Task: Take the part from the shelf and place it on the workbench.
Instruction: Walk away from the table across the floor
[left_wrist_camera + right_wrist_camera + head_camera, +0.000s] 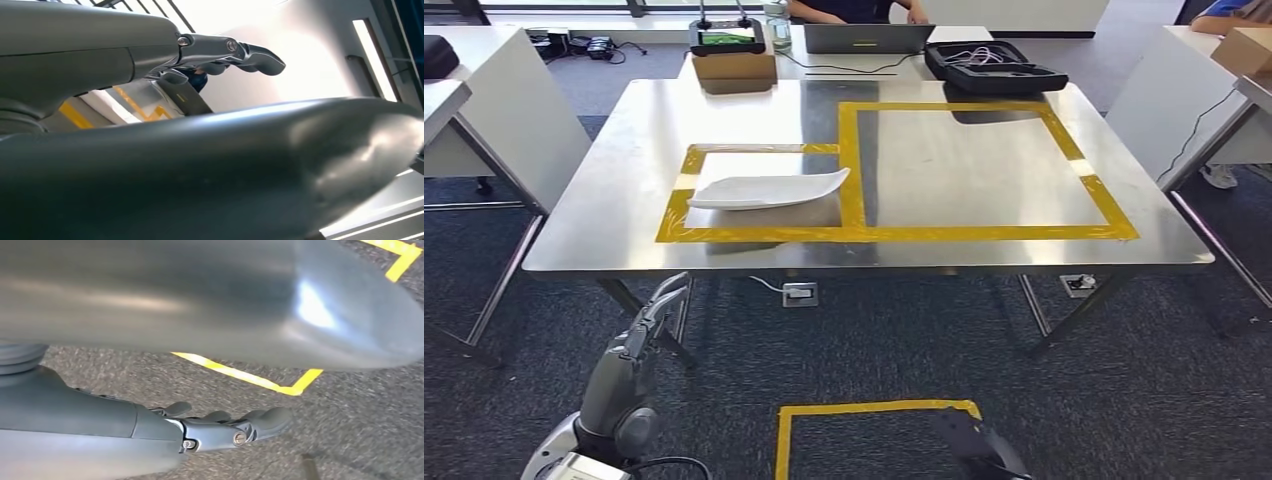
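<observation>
The part (769, 189) is a white, curved, shell-like piece. It lies flat on the steel workbench (964, 170), inside the smaller yellow-taped rectangle at the left. My left hand (649, 325) is raised below the bench's near edge, short of the part, its fingers (235, 52) stretched out and holding nothing. My right hand (974, 440) hangs low at the bottom of the head view. In the right wrist view its fingers (225, 427) are loosely extended over the carpet with nothing in them.
A larger yellow-taped rectangle (1104, 190) takes up the bench's right half. Behind the bench are a cardboard box (735, 72), a laptop (867, 38), a black case (994, 66) and a seated person (854, 8). A yellow floor square (874, 410) lies at my feet. White tables flank both sides.
</observation>
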You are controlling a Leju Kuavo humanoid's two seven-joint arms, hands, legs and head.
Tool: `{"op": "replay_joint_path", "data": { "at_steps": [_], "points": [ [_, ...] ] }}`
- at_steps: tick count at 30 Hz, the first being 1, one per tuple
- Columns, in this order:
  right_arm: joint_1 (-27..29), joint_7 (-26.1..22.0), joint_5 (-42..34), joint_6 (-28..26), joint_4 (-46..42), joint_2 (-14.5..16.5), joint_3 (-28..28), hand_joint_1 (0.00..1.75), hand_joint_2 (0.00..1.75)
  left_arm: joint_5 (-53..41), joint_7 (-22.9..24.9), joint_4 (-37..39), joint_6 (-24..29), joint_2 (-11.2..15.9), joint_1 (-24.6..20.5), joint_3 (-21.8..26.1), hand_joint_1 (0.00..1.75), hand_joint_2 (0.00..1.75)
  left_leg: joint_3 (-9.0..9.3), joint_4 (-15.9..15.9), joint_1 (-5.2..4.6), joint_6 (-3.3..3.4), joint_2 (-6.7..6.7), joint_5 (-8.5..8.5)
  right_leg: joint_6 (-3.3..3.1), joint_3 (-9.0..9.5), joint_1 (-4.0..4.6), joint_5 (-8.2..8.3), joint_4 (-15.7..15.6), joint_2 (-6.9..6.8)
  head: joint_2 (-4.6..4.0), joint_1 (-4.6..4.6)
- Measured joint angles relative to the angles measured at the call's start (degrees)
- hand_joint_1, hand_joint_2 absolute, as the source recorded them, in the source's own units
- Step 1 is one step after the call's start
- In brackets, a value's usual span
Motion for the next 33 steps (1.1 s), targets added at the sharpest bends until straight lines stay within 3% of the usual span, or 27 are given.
{"op": "replay_joint_path", "data": {
  "at_steps": [1,2,3,6,7,9,11,13,15,16,17,18,19,21,22,23,25,27,28,31,32,33],
  "points": [
    [0.01,0.00,0.00,0.01,0.00,-0.05,0.00,0.00,0.00,-0.03,0.07,0.03,-0.07,0.01,0.03,-0.02,0.00,0.00,-0.62,0.04,-0.07,0.04,0.01,0.44,0.06,-0.75,0.01,-1.17,2.83,0.00,0.00,0.00],
    [0.02,0.00,0.00,0.01,0.00,-0.09,0.01,0.00,0.00,-0.04,0.14,0.07,-0.08,0.01,0.05,-0.04,0.00,0.00,-1.19,0.11,-0.13,0.02,0.01,0.83,0.03,-0.56,0.04,-1.21,3.81,0.00,-0.01,0.00],
    [0.02,0.00,0.00,0.02,0.00,-0.13,0.01,0.00,0.00,-0.04,0.21,0.09,-0.10,0.01,0.07,-0.06,0.00,0.00,-1.68,0.20,-0.17,-0.05,0.00,1.17,-0.08,0.84,0.06,-0.16,2.43,0.00,-0.01,0.01],
    [-0.10,-0.09,-0.22,-0.07,0.00,-0.22,0.01,0.00,0.00,-0.05,0.35,0.09,-0.47,0.00,0.02,-0.14,0.00,0.00,-2.60,0.48,-0.21,-0.57,-0.01,1.99,-0.90,8.58,0.39,3.35,-9.12,0.00,0.00,0.00],
    [-0.12,-0.14,-0.37,-0.14,0.00,-0.25,0.00,0.00,0.00,-0.07,0.40,0.10,-0.71,0.00,-0.01,-0.20,0.00,0.00,-2.71,0.53,-0.22,-0.88,-0.01,2.25,-1.22,10.04,0.58,3.75,-11.64,0.01,0.00,-0.01],
    [-0.09,-0.19,-0.62,-0.26,0.00,-0.29,-0.01,0.00,0.00,-0.11,0.47,0.12,-1.08,-0.01,-0.05,-0.31,0.00,0.00,-2.87,0.41,-0.19,-1.62,-0.01,2.87,-1.86,10.24,0.93,4.11,-12.69,0.03,0.01,-0.02],
    [-0.04,-0.27,-0.84,-0.27,0.00,-0.30,-0.02,0.00,0.00,-0.13,0.50,0.13,-1.33,0.00,-0.06,-0.33,0.00,0.00,-3.21,0.70,-0.16,-2.33,-0.04,2.82,-2.68,9.81,0.66,4.77,-13.17,-0.02,0.01,-0.04],
    [0.03,-0.63,-1.30,-0.36,0.00,-0.27,-0.03,0.00,0.00,-0.13,0.62,0.25,-2.02,0.02,-0.17,-0.37,0.00,0.00,-4.54,4.04,-0.05,-2.95,-0.09,-0.28,-3.38,9.12,0.32,5.77,-13.54,-0.11,0.01,-0.09],
    [0.22,-1.02,-1.88,-0.58,0.00,-0.20,-0.07,0.00,0.00,-0.10,0.89,0.55,-3.04,0.02,-0.30,-0.52,0.00,0.00,-6.82,10.96,0.15,-3.49,-0.11,-5.16,-3.64,8.10,0.33,6.52,-13.48,-0.17,0.01,-0.11],
    [0.36,-1.15,-2.08,-0.71,0.00,-0.14,-0.10,0.00,0.00,-0.07,1.03,0.73,-3.52,0.02,-0.35,-0.66,0.00,0.00,-7.61,14.04,0.23,-3.71,-0.10,-6.63,-3.61,7.54,0.33,6.88,-13.39,-0.21,0.02,-0.12],
    [0.49,-1.24,-2.20,-0.82,0.00,-0.08,-0.15,0.00,0.00,-0.04,1.12,0.89,-3.88,0.02,-0.41,-0.78,0.00,0.00,-7.60,15.59,0.32,-3.87,-0.09,-7.01,-3.54,6.97,0.33,7.20,-13.24,-0.24,0.01,-0.11],
    [0.60,-1.30,-2.24,-0.90,0.00,-0.02,-0.20,0.00,0.00,-0.02,1.20,0.99,-4.13,0.02,-0.52,-0.90,0.00,0.00,-6.52,14.99,0.40,-3.95,-0.08,-6.33,-3.43,6.42,0.31,7.48,-13.04,-0.26,0.01,-0.11],
    [0.67,-1.36,-2.20,-0.93,0.00,0.05,-0.24,0.00,0.00,-0.01,1.29,1.03,-4.25,0.02,-0.69,-0.98,0.00,0.00,-4.38,12.24,0.49,-3.96,-0.06,-4.97,-3.28,5.92,0.27,7.71,-12.79,-0.26,0.01,-0.12],
    [0.69,-1.34,-2.02,-0.83,0.00,0.14,-0.26,0.00,0.00,-0.01,1.52,1.01,-4.25,0.02,-1.02,-1.07,0.00,0.00,0.73,4.41,0.49,-3.70,-0.07,-2.92,-2.84,5.15,0.25,8.07,-12.22,-0.22,0.01,-0.11],
    [0.66,-1.26,-1.85,-0.67,0.00,0.15,-0.26,0.00,0.00,-0.01,1.64,0.93,-4.16,0.03,-1.06,-1.08,0.00,0.00,2.24,1.83,0.38,-3.41,-0.13,-2.47,-2.53,4.92,0.27,8.26,-12.03,-0.20,0.01,-0.11],
    [0.60,-1.15,-1.68,-0.50,0.00,0.16,-0.26,0.00,0.00,-0.02,1.72,0.86,-3.96,0.07,-1.05,-1.09,0.00,0.00,2.82,0.51,0.27,-3.05,-0.20,-2.46,-2.18,4.73,0.31,8.49,-11.91,-0.17,0.00,-0.09],
    [0.48,-0.96,-1.27,-0.21,0.00,0.15,-0.25,0.00,0.00,-0.02,1.92,0.72,-3.27,0.15,-0.92,-1.09,0.00,0.00,2.33,0.32,0.10,-2.18,-0.28,-2.05,-1.39,4.52,0.29,9.04,-11.94,-0.13,-0.01,-0.07],
    [0.23,-0.91,-0.97,-0.04,-0.01,0.14,-0.23,0.00,0.00,0.14,2.04,0.63,-2.39,0.19,-0.84,-1.09,0.00,0.00,1.78,0.06,0.19,-1.30,-0.20,-1.39,-0.71,3.87,0.11,8.12,-10.87,-0.10,0.00,-0.01],
    [0.04,-0.90,-0.84,0.07,-0.03,0.14,-0.22,0.00,0.00,0.27,2.05,0.62,-1.98,0.20,-0.80,-1.09,0.00,0.00,1.40,-0.05,0.27,-0.91,-0.14,-0.95,-0.47,3.05,0.05,6.51,-8.97,-0.09,0.01,0.04],
    [-0.54,-0.51,-0.19,0.49,-0.10,0.14,-0.16,0.00,0.00,0.92,1.79,0.76,-0.70,0.17,-0.58,-1.05,0.00,0.00,-0.33,0.00,0.18,-0.36,-0.04,0.34,0.00,-0.69,0.01,0.00,1.26,-0.09,0.01,0.11],
    [-0.64,-0.25,0.13,0.64,-0.11,0.12,-0.10,0.00,0.00,1.19,1.55,0.87,-0.19,0.14,-0.45,-0.98,0.00,0.00,-0.93,0.05,0.13,-0.35,-0.04,0.76,0.02,-1.03,0.02,-0.85,3.23,-0.09,0.01,0.11],
    [-0.68,-0.02,0.47,0.78,-0.11,0.10,-0.03,0.00,0.00,1.40,1.29,0.97,0.32,0.09,-0.30,-0.87,0.00,0.00,-1.47,0.12,0.10,-0.40,-0.05,1.14,-0.04,-0.29,0.03,-0.62,3.08,-0.09,0.01,0.11]
  ]
}}
